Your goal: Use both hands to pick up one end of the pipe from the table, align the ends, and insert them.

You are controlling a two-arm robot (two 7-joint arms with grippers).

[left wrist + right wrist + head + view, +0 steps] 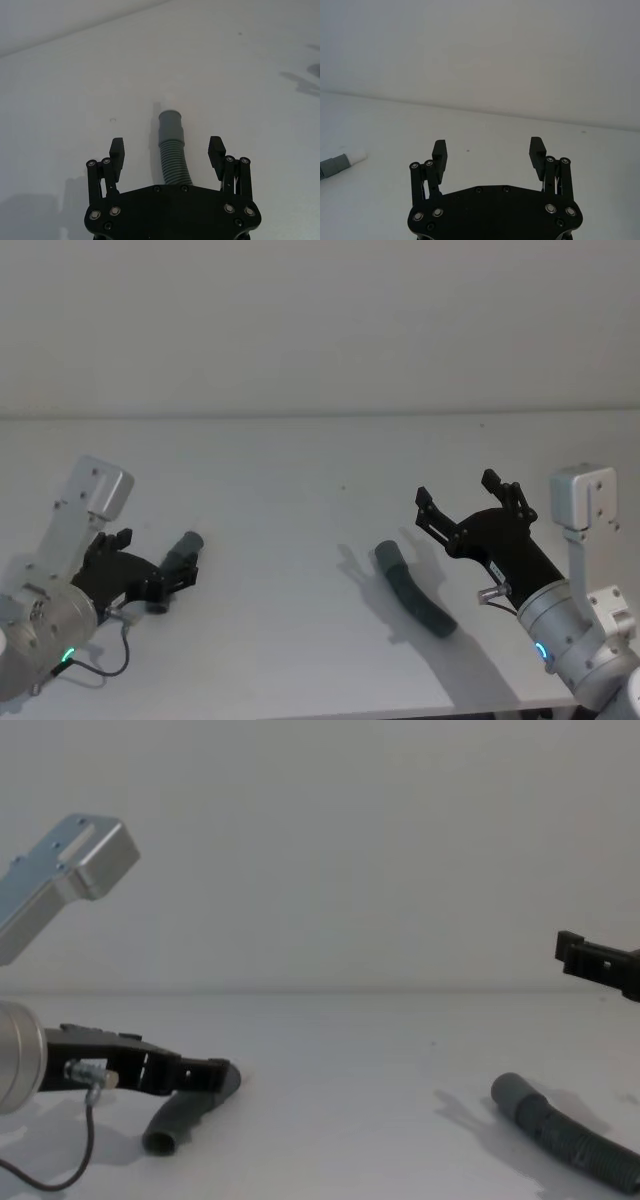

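The short curved piece of the pipe (183,552) lies at the left of the table (300,480). Its smooth grey end (170,127) carries a white tip and points away from me. My left gripper (158,562) is low over this piece and open, one finger on each side of the ribbed part (174,162), not touching it. The longer piece (412,592) lies right of the middle, with its cuff (510,1091) toward the centre. My right gripper (456,490) hangs open and empty above the table, behind and to the right of the longer piece.
A plain wall rises behind the table's far edge (320,416). Bare white surface lies between the two pieces. A thin black cable (70,1160) hangs from the left wrist near the table's front.
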